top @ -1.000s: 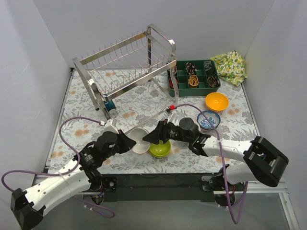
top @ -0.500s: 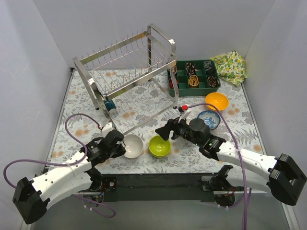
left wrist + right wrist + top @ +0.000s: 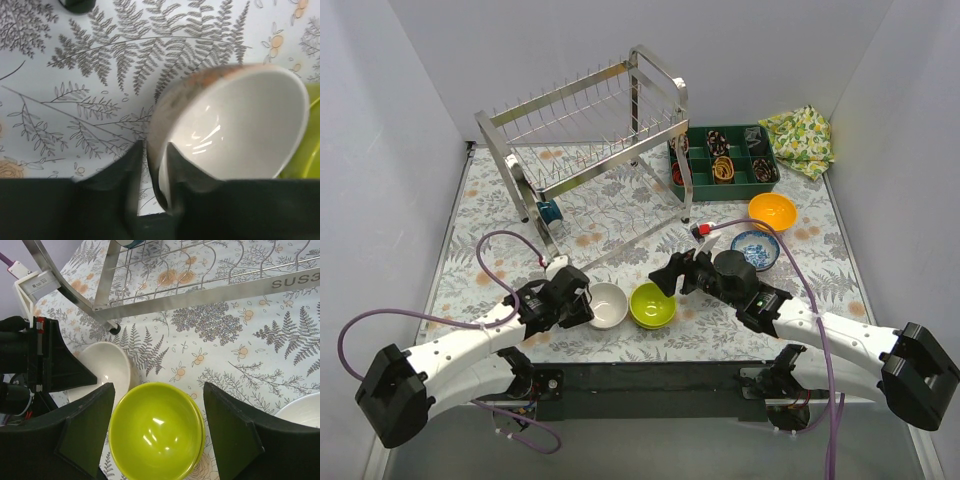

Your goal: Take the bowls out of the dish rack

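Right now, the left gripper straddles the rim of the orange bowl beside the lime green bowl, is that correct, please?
Not quite: the left wrist view shows the left gripper straddling the rim of the white bowl beside the lime green bowl.

The fern-patterned table (image 3: 460, 215) is bearing the dish rack (image 3: 585, 130), green tray (image 3: 730, 188) and lemon cloth (image 3: 800, 140) at the back. Nearer, the white bowl (image 3: 607, 305), lime bowl (image 3: 653, 304), patterned bowl (image 3: 760, 246) and orange bowl (image 3: 772, 211) are resting.

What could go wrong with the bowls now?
1. The left gripper straddles the rim of the white bowl. Pulling away before fully letting go might drag or tip it into the green bowl beside it.
2. The right gripper hangs open above the green bowl. A careless downward move might knock it.
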Tool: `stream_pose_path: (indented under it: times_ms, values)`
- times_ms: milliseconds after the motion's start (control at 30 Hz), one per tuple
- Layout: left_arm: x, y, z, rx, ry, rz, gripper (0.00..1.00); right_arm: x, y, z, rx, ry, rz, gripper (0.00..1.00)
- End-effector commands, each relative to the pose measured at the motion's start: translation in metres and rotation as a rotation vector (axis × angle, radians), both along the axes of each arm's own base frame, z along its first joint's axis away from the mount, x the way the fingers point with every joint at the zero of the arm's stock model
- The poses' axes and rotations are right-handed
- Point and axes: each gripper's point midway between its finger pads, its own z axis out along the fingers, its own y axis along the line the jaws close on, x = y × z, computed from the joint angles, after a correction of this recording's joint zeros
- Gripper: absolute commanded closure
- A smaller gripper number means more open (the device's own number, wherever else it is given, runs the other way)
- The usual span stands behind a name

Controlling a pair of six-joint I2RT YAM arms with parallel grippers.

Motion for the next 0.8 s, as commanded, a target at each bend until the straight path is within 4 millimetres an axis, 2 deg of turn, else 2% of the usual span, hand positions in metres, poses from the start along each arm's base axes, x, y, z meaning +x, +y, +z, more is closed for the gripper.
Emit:
stream_pose_path:
  times_ms: [0, 200, 400, 433, 600, 767]
  values:
    - [0.016, -0.018, 0.029, -0.104, -0.089, -0.006, 0.65, 0.004, -0.003, 0.005, 0.007, -0.037, -0.014, 0.2]
    - [0.018, -0.006, 0.046, -0.109, -0.149, 0.05, 0.36, 0.005, 0.002, 0.01, -0.009, -0.07, 0.017, 0.2]
    - [0.024, 0.004, 0.074, -0.105, -0.217, 0.087, 0.17, 0.008, 0.009, 0.016, -0.032, -0.11, 0.052, 0.17]
    - [0.025, 0.007, 0.077, -0.097, -0.227, 0.091, 0.11, 0.009, 0.012, 0.015, -0.043, -0.115, 0.061, 0.15]
    - [0.035, 0.022, 0.106, -0.059, -0.321, 0.136, 0.06, 0.018, 0.02, 0.022, -0.058, -0.149, 0.07, 0.13]
    - [0.041, 0.038, 0.12, -0.012, -0.395, 0.165, 0.06, 0.036, 0.034, 0.035, -0.064, -0.207, 0.058, 0.11]
